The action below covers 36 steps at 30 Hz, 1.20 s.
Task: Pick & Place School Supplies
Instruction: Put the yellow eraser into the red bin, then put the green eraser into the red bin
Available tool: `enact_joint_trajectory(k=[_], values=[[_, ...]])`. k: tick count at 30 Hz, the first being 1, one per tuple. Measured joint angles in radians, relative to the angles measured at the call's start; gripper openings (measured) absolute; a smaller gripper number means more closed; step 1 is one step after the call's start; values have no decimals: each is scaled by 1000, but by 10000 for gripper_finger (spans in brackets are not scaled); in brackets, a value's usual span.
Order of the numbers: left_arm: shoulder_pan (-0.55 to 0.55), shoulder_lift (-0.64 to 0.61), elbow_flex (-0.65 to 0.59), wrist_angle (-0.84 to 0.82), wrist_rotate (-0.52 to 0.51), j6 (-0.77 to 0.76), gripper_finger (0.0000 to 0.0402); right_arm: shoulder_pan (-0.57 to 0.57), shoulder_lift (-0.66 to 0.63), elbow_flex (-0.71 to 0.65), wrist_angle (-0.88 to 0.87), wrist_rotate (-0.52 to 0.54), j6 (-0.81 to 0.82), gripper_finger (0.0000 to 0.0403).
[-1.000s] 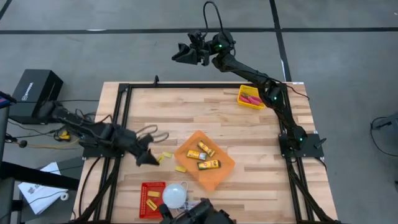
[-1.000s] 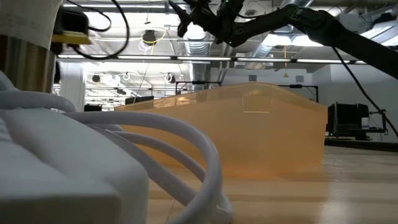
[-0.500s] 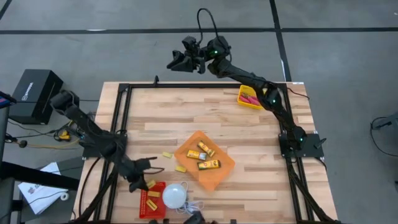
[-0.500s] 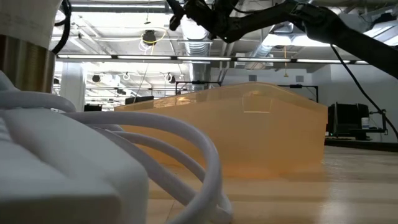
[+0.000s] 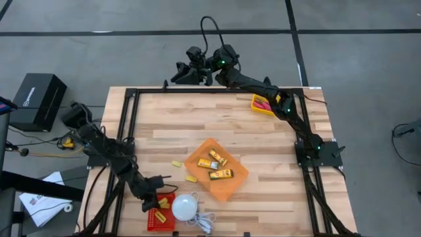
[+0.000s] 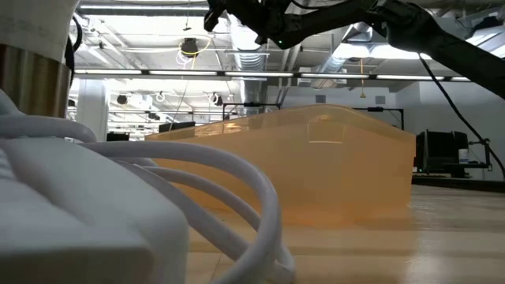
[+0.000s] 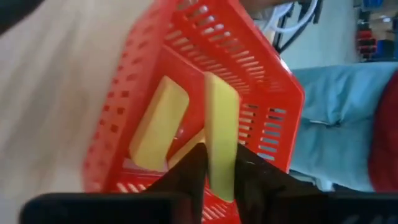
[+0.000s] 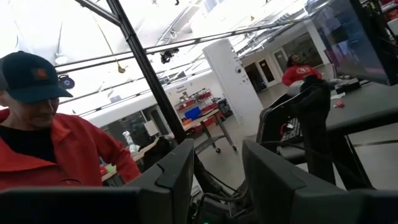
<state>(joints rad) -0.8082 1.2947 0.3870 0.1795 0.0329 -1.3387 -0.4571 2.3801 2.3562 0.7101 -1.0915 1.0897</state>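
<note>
Wood table [image 5: 197,125]: left gripper [image 7: 219,177] over the red bin [image 7: 261,93] at the near edge, pinching a yellow block [image 7: 221,140]. Right gripper [image 5: 181,71] raised beyond the far edge, fingers parted, empty. Three orange-yellow packets [image 5: 216,164] lie in the orange tray [image 5: 233,184].

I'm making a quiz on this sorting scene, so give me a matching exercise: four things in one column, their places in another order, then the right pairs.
Things:
1. yellow block between the jaws of the left gripper
2. three orange-yellow packets
3. pink-handled tools
4. right gripper

Places:
A. in the yellow bin at the table's far right
B. over the red basket
C. beyond the table's far edge, off the wood
D. in the orange tray mid-table

Pairs: 1-B, 2-D, 3-A, 4-C
</note>
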Motion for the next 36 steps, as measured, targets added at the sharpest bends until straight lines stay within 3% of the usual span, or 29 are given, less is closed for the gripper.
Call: enact_joint_trajectory(k=[9,19,23,30,36], values=[[0,20,0,82,62,-59,137,-4,0,0,0,1,2,139],[29,-150,0,83,-15,-58,146,-30,0,0,35,40,2,164],[79,-248,0,78,-99,-10,143,-45,0,0,74,82,2,171],[307,-407,0,24,-265,263,136,-77,0,0,94,152,3,169],[583,-485,-1,23,-278,442,128,-89,-12,0,112,155,18,157]])
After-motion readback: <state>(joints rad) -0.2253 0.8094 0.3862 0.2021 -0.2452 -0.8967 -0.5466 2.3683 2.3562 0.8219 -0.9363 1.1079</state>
